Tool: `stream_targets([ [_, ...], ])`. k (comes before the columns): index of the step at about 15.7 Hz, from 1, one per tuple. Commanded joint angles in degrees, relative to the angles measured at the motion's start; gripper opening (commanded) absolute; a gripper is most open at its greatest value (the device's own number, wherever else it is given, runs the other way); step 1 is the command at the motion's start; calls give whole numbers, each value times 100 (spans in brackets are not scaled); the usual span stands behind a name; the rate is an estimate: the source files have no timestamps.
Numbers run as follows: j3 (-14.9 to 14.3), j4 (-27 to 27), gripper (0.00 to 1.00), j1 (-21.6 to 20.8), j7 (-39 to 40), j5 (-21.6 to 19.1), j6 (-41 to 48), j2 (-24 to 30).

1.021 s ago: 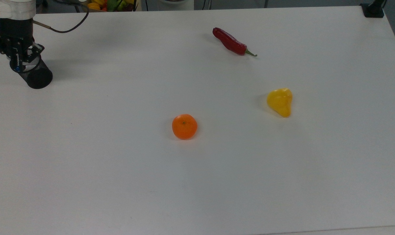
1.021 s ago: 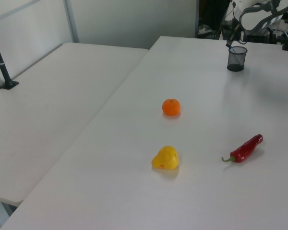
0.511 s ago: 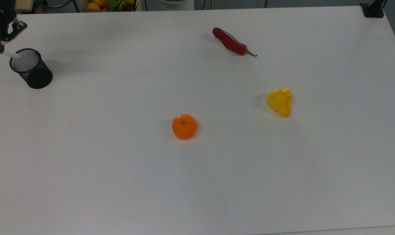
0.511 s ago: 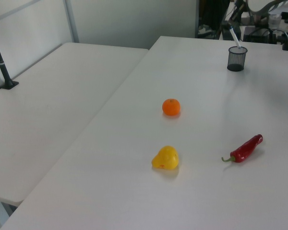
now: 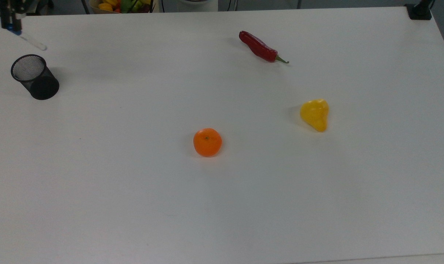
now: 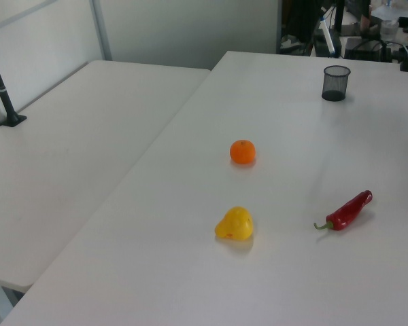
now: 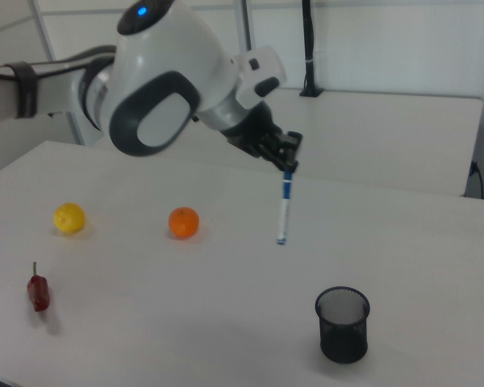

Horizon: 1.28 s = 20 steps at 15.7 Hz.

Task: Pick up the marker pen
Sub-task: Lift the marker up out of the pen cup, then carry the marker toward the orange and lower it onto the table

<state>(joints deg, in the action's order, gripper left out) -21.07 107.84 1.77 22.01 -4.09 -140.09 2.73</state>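
Gripper point(image 7: 288, 165) of my arm, seen in the right view clenched on the blue-capped upper end of the marker pen point(image 7: 283, 210), which hangs nearly upright in the air, white barrel downward and small blue tip lowest, well clear of the table point(image 7: 185, 322). Taking the black mesh cup point(image 7: 343, 324) as the landmark: in the right view the pen hangs above the cup and toward the right view's left, its tip apart from the cup's rim. In the top view my gripper point(image 5: 12, 22) sits at the upper left corner, with the marker pen point(image 5: 31, 41) slanting from it down toward the top view's right, its tip short of the mesh cup point(image 5: 35, 77), which stands upright just below. In the left view the marker pen point(image 6: 327, 39) shows above and slightly to the left view's left of the mesh cup point(image 6: 336, 82). Orange point(image 5: 207, 142), yellow pepper point(image 5: 315, 114) and red chilli point(image 5: 260, 47) lie on the table well apart from the cup, toward the top view's right, none touching another
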Motion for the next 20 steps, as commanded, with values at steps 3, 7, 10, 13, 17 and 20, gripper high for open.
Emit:
stream_targets([
  [3, 761, -131, 0, -151, -581, -223, 1325, 307],
  [7, 1315, -131, 0, -247, -1250, -223, 1739, 71],
  [10, 1675, -123, 0, -248, -1427, -223, 1749, -307],
  [13, 1799, -140, 0, -300, -1532, -206, 1661, -694],
  [17, 1826, -114, 0, -449, -1533, -206, 1196, -1221],
  [20, 1826, -114, 0, -520, -1603, -197, 853, -1573],
])
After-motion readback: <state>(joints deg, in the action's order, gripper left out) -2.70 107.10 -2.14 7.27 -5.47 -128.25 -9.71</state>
